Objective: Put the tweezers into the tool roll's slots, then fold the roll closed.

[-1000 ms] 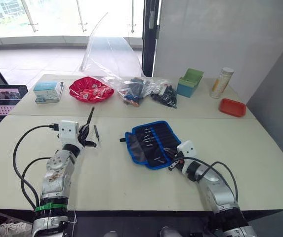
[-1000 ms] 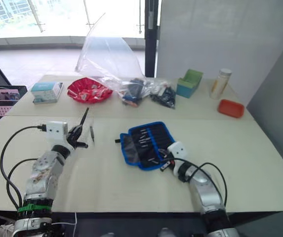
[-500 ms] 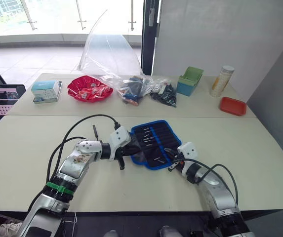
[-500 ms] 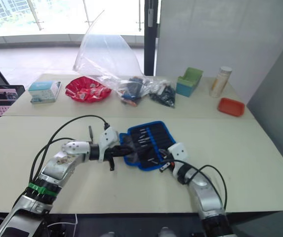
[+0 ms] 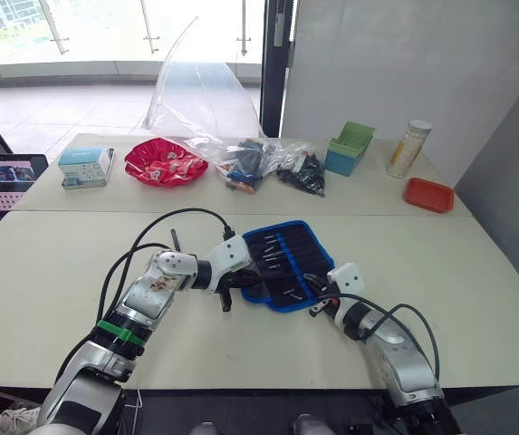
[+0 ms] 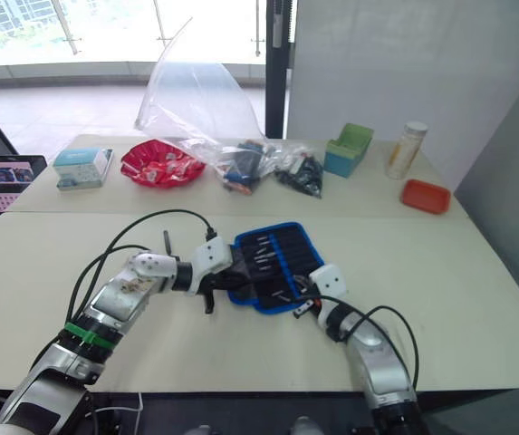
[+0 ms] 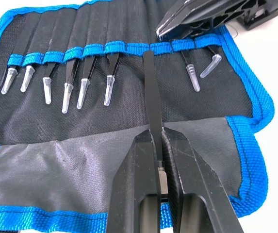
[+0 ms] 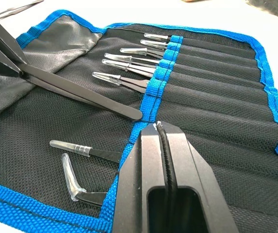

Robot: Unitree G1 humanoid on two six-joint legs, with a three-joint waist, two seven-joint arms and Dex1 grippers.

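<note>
Gripping a tweezer (image 7: 151, 92), left tool (image 7: 156, 145) aims it at the slots (image 7: 129, 47).

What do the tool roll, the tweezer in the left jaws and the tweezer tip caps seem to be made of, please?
Tool roll: woven fabric, probably nylon; visible black weave, blue webbing edging.
Tweezer, held by the left gripper: likely metal with a matte black coat; thin, rigid, straight.
Tip caps: clear soft plastic, by their see-through look.
</note>
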